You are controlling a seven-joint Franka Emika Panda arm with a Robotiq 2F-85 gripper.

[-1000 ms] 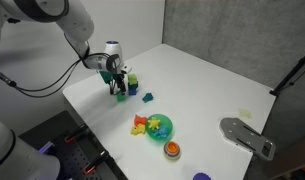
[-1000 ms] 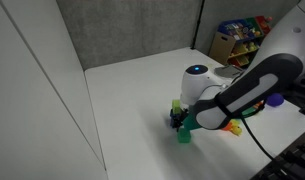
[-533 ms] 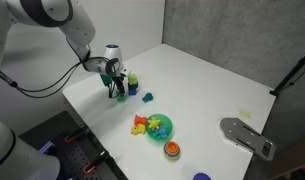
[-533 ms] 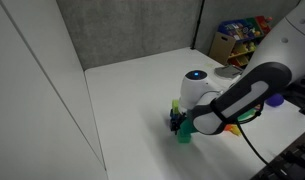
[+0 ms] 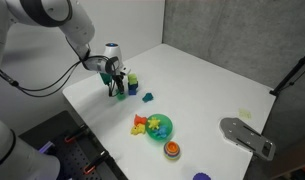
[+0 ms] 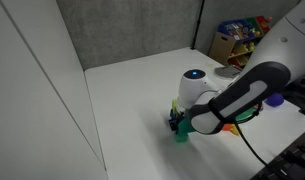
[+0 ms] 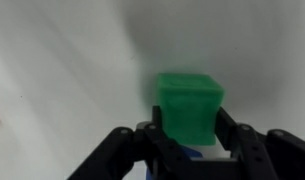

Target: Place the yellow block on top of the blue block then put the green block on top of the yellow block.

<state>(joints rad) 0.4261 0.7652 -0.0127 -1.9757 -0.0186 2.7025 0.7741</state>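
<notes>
In the wrist view the bright green block (image 7: 189, 103) sits between my black fingers (image 7: 152, 132), and my gripper (image 7: 189, 126) is shut on its two sides. A bit of blue shows just under it. In both exterior views the gripper (image 5: 118, 89) (image 6: 180, 127) points down at the white table, with the green block (image 6: 182, 136) at its tips. Close beside it the pale yellow block (image 5: 132, 77) rests on top of the dark blue block (image 5: 132, 87).
A flatter teal-blue block (image 5: 147, 97) lies just past the stack. Toward the front are a round green bowl (image 5: 163, 127) with yellow-orange toy pieces (image 5: 141, 124), an orange item (image 5: 172, 150) and a grey plate (image 5: 247, 137). The table's edge (image 5: 92, 130) runs near the gripper.
The jaws have closed from wide open onto the green block. The arm has stayed almost in place.
</notes>
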